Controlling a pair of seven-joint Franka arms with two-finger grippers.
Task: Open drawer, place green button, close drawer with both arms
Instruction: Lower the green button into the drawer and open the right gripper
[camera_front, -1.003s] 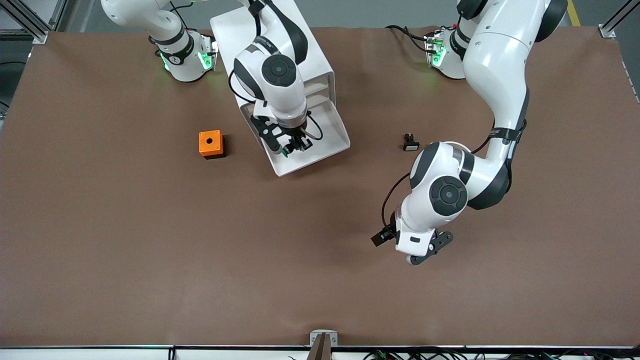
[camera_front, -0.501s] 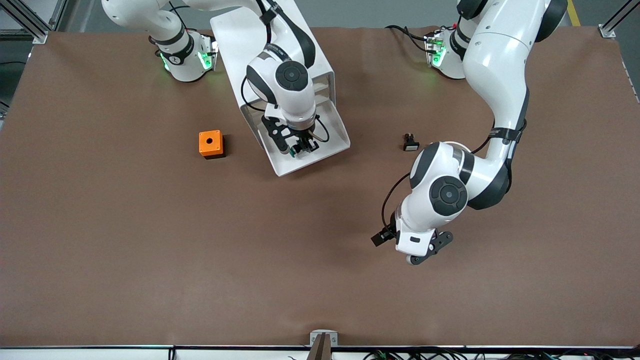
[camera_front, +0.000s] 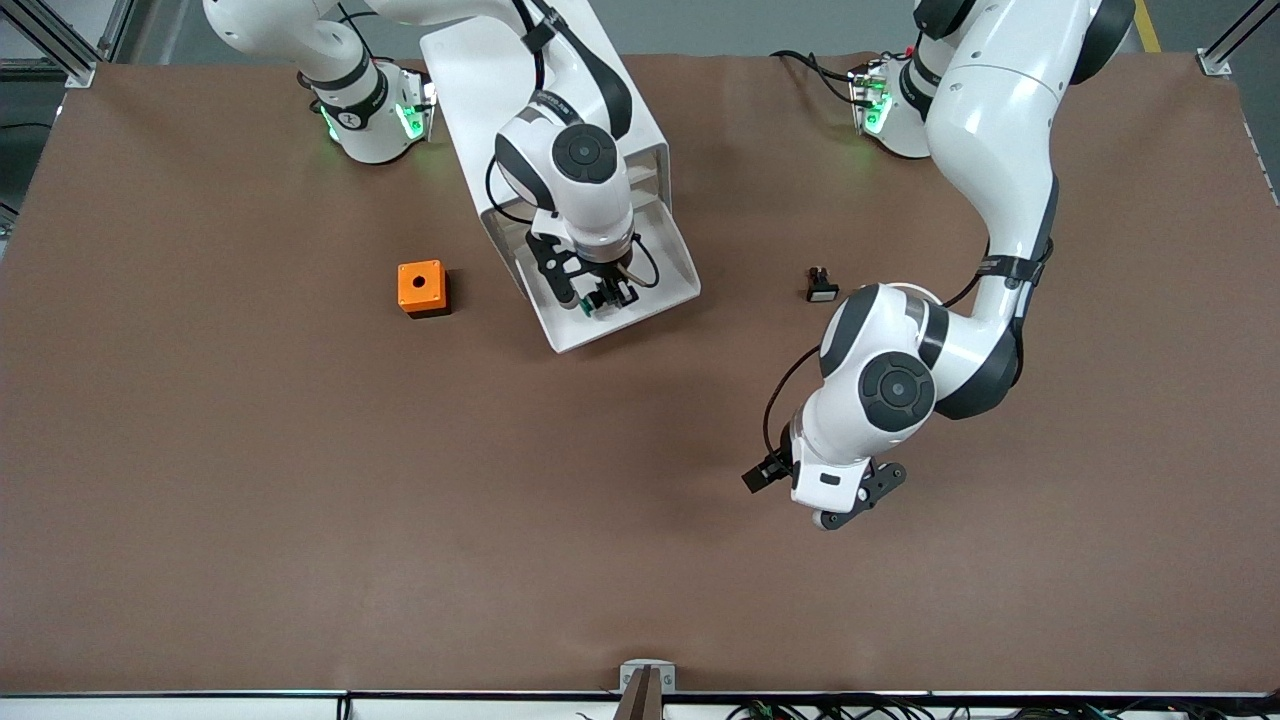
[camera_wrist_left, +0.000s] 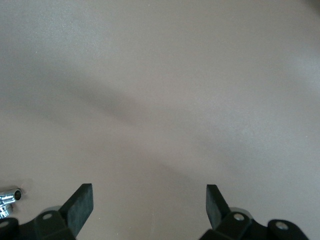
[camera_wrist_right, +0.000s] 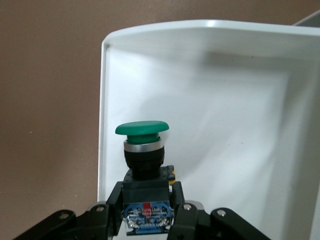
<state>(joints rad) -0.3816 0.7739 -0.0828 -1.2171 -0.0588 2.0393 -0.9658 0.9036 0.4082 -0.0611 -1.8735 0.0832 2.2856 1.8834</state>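
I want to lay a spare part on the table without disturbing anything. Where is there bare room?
The widest bare stretch of brown table lies nearer the front camera than the orange cube with a round hole. It is crowded at the open white plastic drawer, where the right gripper holds the green-capped button. The open left gripper hangs over bare table.

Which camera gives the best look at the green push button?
The right wrist view: the button fills the middle, green cap and black body clear, clamped in the right gripper over the open drawer. The front view shows only a green speck; the left wrist view shows none.
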